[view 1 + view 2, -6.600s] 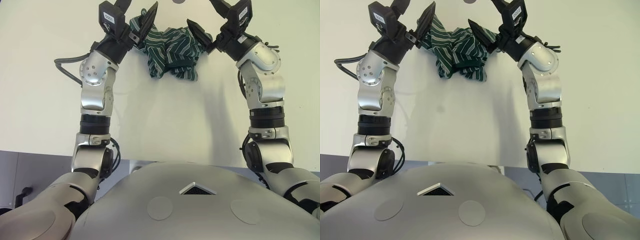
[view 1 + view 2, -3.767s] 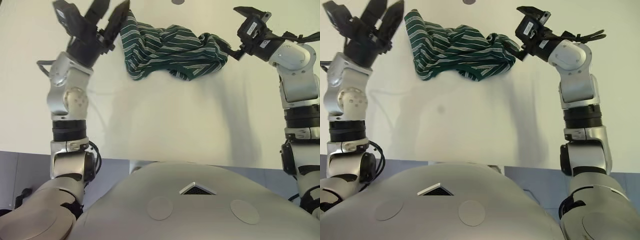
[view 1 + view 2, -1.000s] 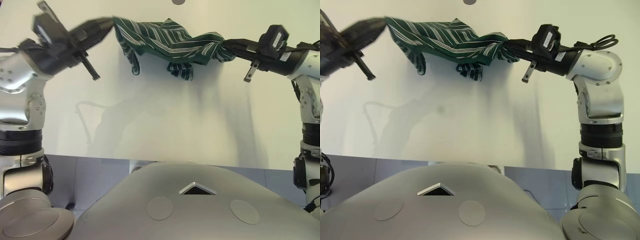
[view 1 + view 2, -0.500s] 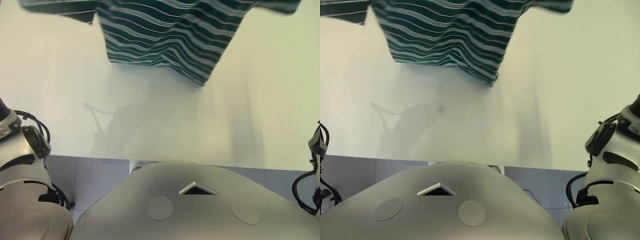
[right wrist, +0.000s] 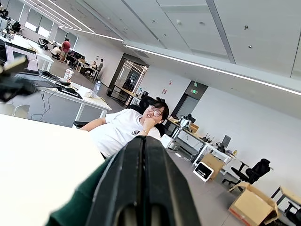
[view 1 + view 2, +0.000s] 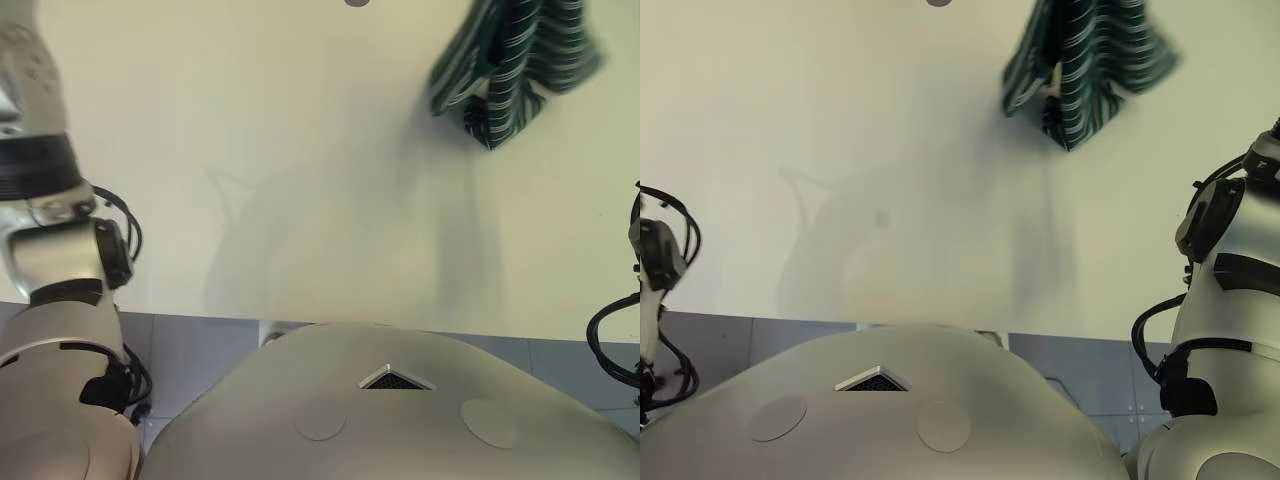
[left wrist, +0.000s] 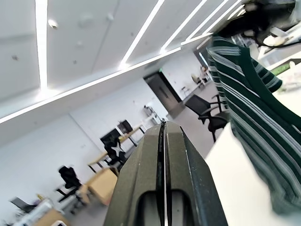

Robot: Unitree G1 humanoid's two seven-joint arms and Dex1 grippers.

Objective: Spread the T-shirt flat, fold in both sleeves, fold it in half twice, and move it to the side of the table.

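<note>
The green, white-striped T-shirt (image 6: 510, 70) hangs bunched in the air over the far right part of the white table (image 6: 300, 200). In the right wrist view my right gripper (image 5: 142, 139) is shut, with green cloth (image 5: 70, 212) trailing from under its fingers. My left gripper (image 7: 163, 125) is raised with its fingers pressed together and nothing between them. The T-shirt (image 7: 249, 122) hangs apart from it, off to one side, and its top end runs up to a dark blurred shape at the picture's corner.
The table's front edge (image 6: 300, 315) runs just ahead of my body, with grey floor below it. My left arm (image 6: 45, 200) rises at the left side of the table. Office desks and chairs stand far behind.
Half a second ago the T-shirt was stretched wide across the top of the view. The left gripper no longer holds it, and the shirt has swung into a bunch at the upper right.
</note>
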